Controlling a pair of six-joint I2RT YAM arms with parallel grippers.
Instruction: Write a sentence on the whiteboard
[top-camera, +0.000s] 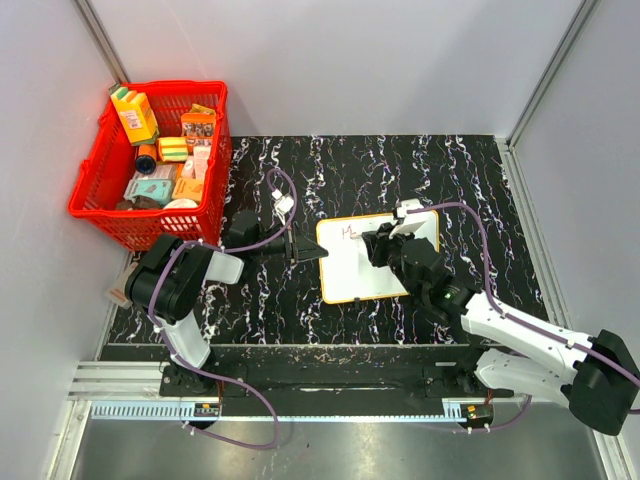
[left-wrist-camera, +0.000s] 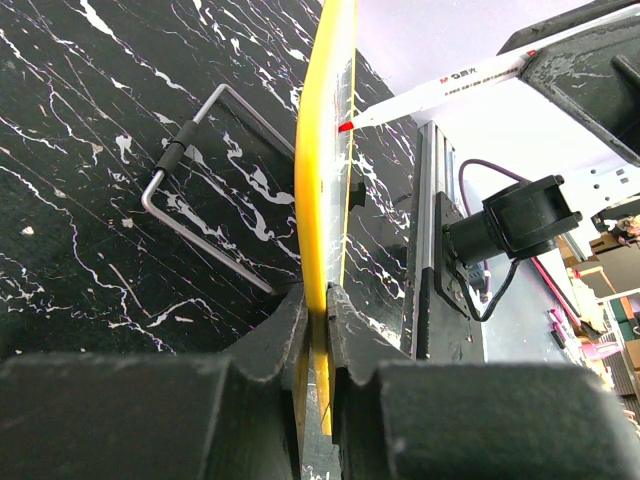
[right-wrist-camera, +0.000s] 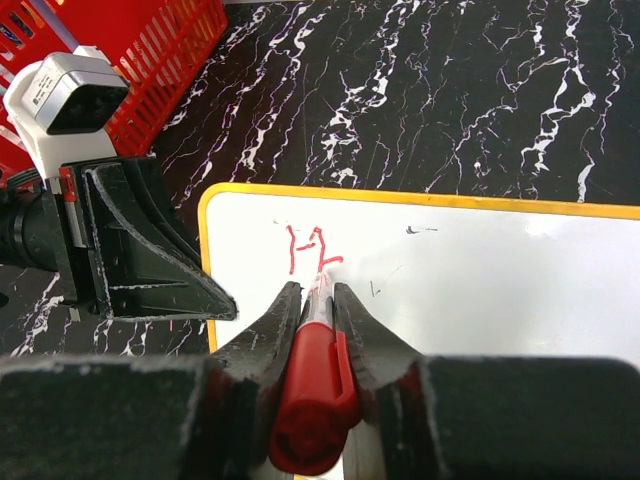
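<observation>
The whiteboard (top-camera: 362, 282) is held up over the black marbled table, white with an orange-yellow rim. My left gripper (top-camera: 308, 252) is shut on its left edge; in the left wrist view the rim (left-wrist-camera: 325, 180) runs edge-on up from between the jaws of the left gripper (left-wrist-camera: 325, 300). My right gripper (right-wrist-camera: 318, 290) is shut on a red-capped marker (right-wrist-camera: 312, 390), tip down on the whiteboard (right-wrist-camera: 480, 290). The sentence (right-wrist-camera: 310, 250) stands as a red "H" with one more short stroke, near the board's top left corner. The marker's white barrel (left-wrist-camera: 440, 95) reaches the board from the right.
A red basket (top-camera: 150, 165) holding several boxes stands at the far left, partly off the table. A bent metal wire bracket (left-wrist-camera: 200, 190) lies on the table under the board. The left arm's wrist camera (right-wrist-camera: 65, 95) sits close beside the board's left edge.
</observation>
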